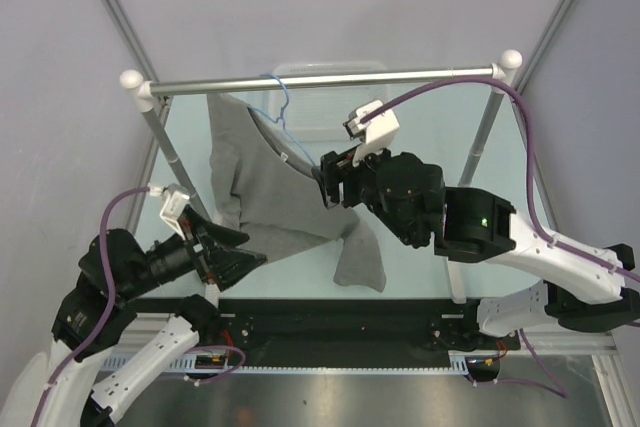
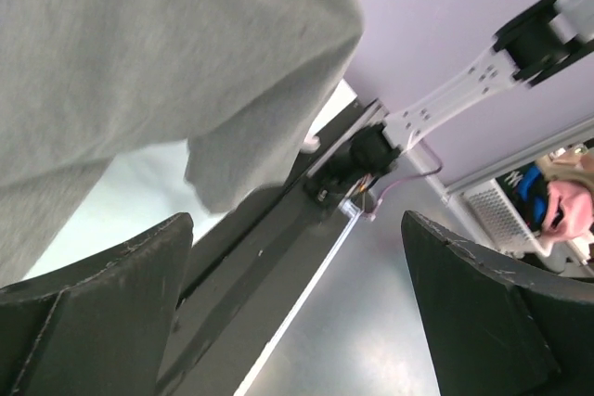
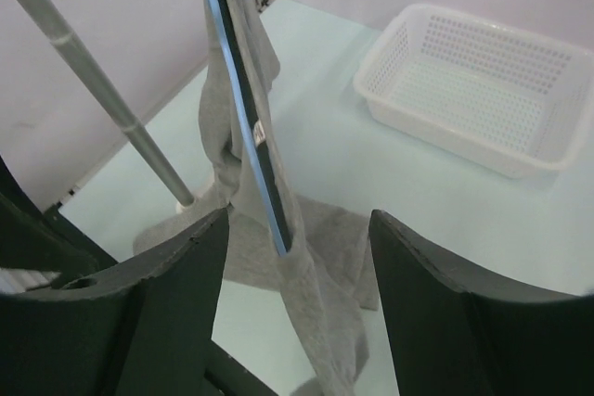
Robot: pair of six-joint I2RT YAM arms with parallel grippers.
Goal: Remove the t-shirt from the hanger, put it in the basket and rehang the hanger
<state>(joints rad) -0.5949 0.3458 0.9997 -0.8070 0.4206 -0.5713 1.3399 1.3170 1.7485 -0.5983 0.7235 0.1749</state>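
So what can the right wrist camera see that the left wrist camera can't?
Only the right wrist view shows the blue hanger, the white basket and a silver pole. Only the left wrist view shows a white arm piece. Both show the grey t-shirt, and each shows its own gripper open: the right gripper and the left gripper.

Grey t-shirt [image 1: 262, 182], light-blue hanger [image 1: 281, 99], white basket [image 3: 473, 85]
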